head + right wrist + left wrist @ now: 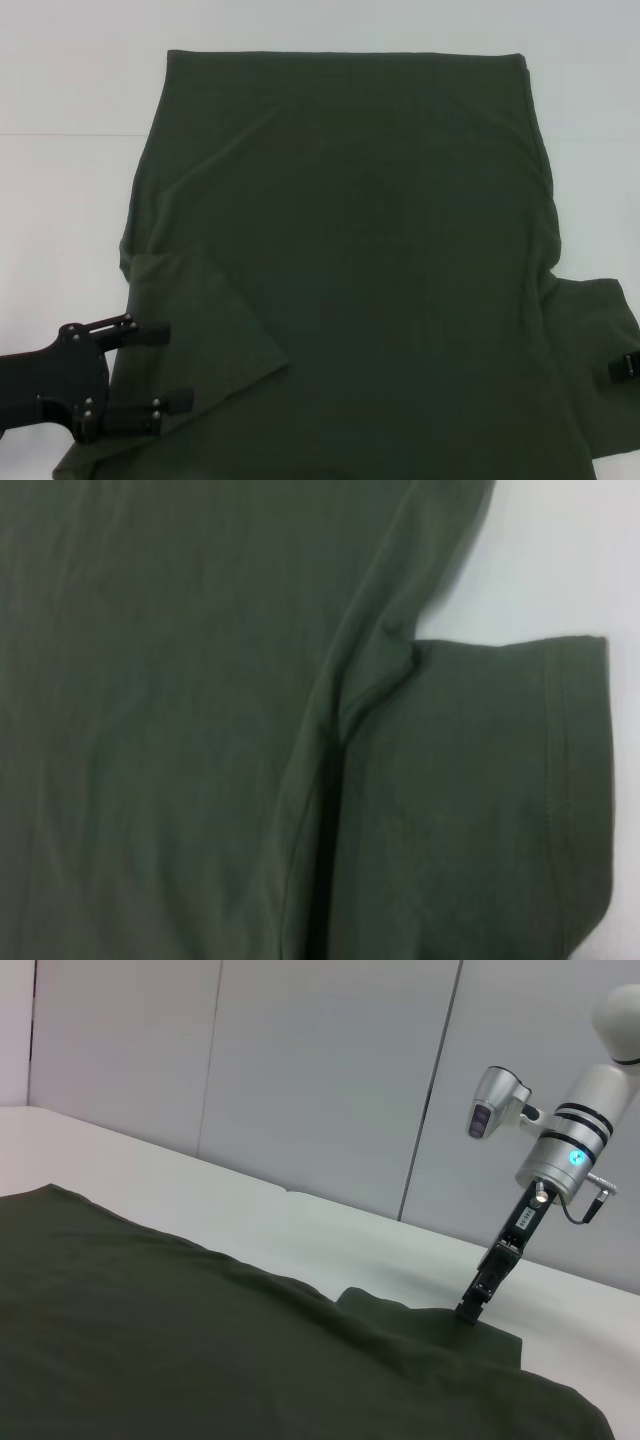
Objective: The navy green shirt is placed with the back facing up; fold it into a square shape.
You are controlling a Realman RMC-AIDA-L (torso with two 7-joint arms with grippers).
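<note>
The navy green shirt (350, 230) lies spread on the white table (60, 200), plain side up. Its left sleeve (205, 320) is folded inward over the body as a paler flap. My left gripper (165, 367) sits at the shirt's near left edge, open, with its fingers (152, 330) resting on that flap. The right sleeve (600, 340) lies flat and unfolded. Only a bit of my right gripper (625, 368) shows at the frame's edge, on this sleeve. In the left wrist view the right gripper (470, 1310) touches the sleeve (430, 1330) tip-down. The right wrist view shows the sleeve (480, 800) and its hem.
Bare white table surrounds the shirt on the left, right and far sides (580, 100). Grey wall panels (300, 1080) stand behind the table in the left wrist view. The shirt's near end runs out of the head view.
</note>
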